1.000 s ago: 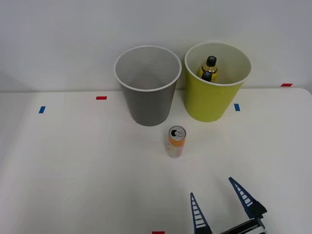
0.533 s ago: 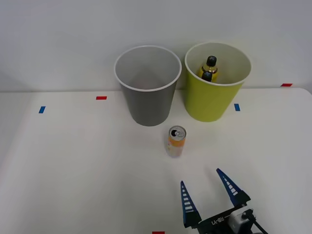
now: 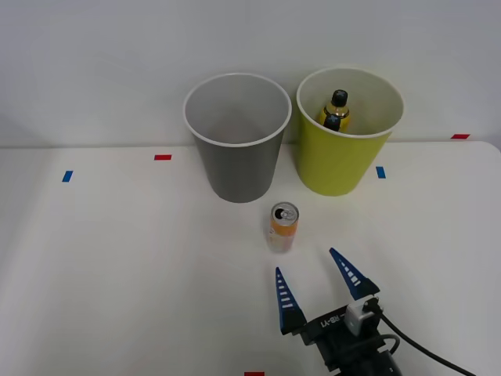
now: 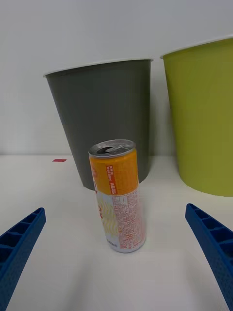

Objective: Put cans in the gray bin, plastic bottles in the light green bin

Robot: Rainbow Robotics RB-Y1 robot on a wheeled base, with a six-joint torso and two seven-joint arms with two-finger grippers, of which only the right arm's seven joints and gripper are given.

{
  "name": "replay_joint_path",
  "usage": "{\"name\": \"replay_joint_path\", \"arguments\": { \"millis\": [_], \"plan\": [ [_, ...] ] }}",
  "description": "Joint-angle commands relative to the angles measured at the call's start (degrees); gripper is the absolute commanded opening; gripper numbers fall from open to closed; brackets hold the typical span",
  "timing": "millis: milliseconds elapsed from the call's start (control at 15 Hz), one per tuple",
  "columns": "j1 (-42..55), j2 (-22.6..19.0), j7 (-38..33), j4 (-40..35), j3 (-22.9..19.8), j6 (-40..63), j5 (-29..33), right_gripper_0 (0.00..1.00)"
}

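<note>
Before ribbed hand point(image 3: 311, 280) — slim can point(image 3: 283, 226)

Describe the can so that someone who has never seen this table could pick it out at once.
Find the two tall bins at the back of the white table: the gray bin and the light green bin. Just in front of the gray bin, standing upright and apart from it, is the can. It is slim, orange and white with a silver pull-tab top, and much shorter than either bin.
</note>
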Motion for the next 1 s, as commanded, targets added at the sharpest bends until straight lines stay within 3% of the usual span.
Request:
{"name": "replay_joint_path", "arguments": {
  "millis": [67,533,1000],
  "plan": [
    [-4.71,3.48,1.17,5.34,-0.29,-0.74,-0.25,1.00],
    [-14.29,11.48,2.40,16.15,-3.80,0.66,-0.52,1.00],
    [-18.77,12.09,2.75,16.15,-5.30,5.76,-1.22,1.00]
  ]
}}
